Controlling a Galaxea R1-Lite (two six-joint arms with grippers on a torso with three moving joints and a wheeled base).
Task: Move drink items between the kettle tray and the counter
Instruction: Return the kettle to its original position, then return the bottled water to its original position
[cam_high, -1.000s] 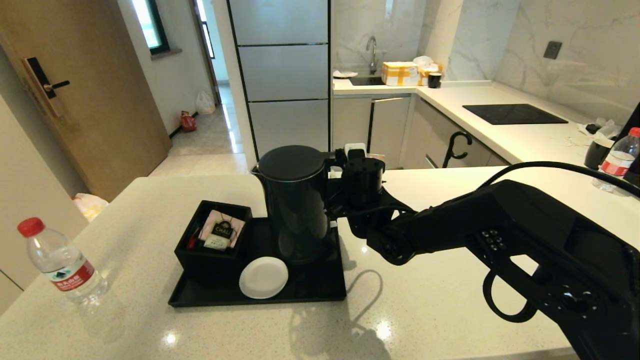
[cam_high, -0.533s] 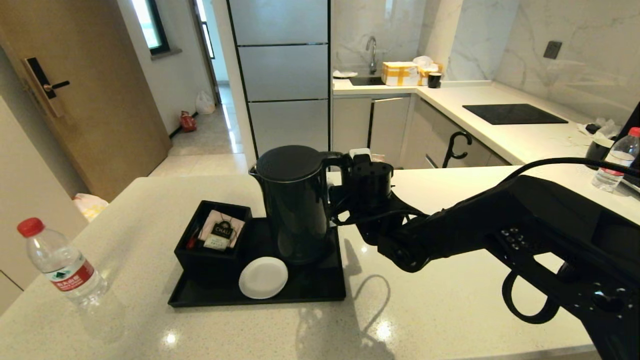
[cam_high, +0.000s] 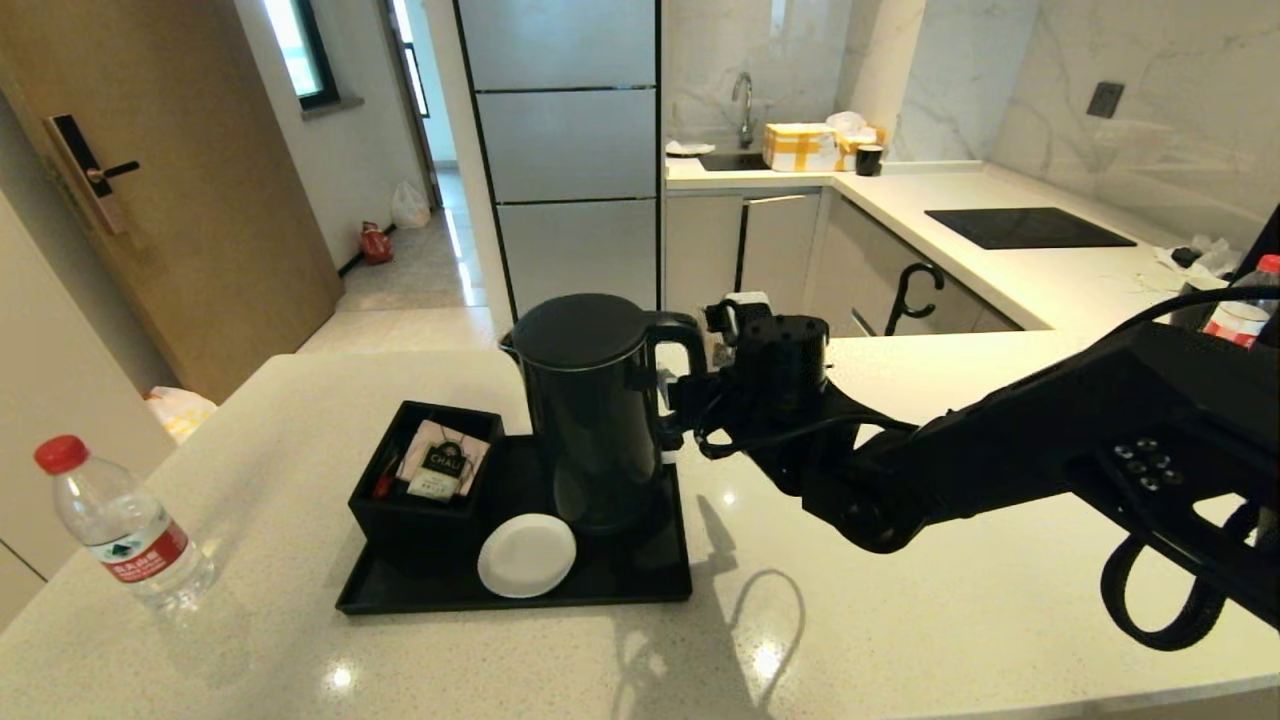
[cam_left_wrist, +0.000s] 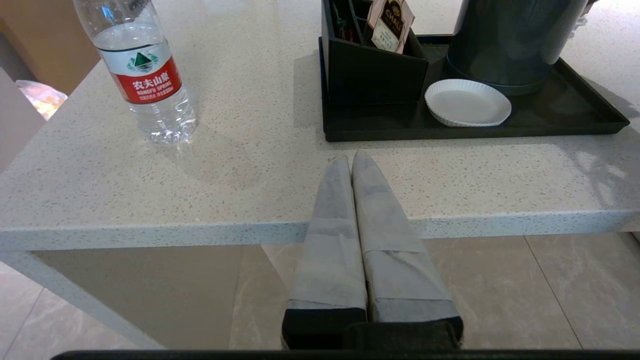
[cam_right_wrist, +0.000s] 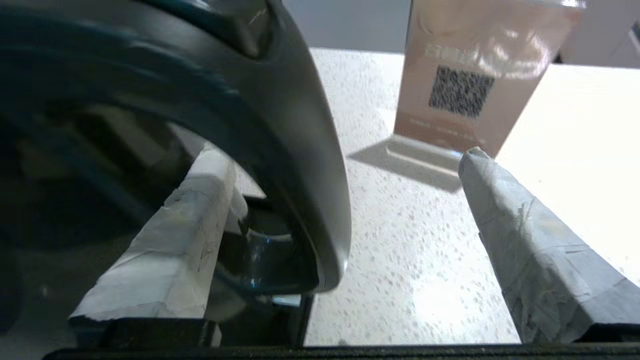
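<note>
The tall black kettle (cam_high: 595, 430) stands on the right half of the flat black tray (cam_high: 520, 597), on the speckled counter (cam_high: 900, 600). My right gripper (cam_high: 705, 375) is open at the kettle's loop handle (cam_right_wrist: 300, 125): one taped finger (cam_right_wrist: 200, 215) reaches inside the loop and the other (cam_right_wrist: 525, 230) stays well outside, with neither pressing on it. The red-capped water bottle (cam_high: 125, 530) stands upright on the counter to the left of the tray. My left gripper (cam_left_wrist: 350, 157) is shut and empty at the counter's front edge, apart from the bottle (cam_left_wrist: 145, 75).
The tray also holds a black box of tea sachets (cam_high: 425, 480) and a round white coaster (cam_high: 527, 555). A small QR-code sign (cam_right_wrist: 470, 85) stands just behind the kettle handle. Another bottle (cam_high: 1240, 310) and a dark cup sit far right, near the hob panel (cam_high: 1030, 228).
My right arm has shifted slightly to the right and its gripper has opened wider, and more of the kettle's handle now shows. The kettle, bottle and tray stay where they were.
</note>
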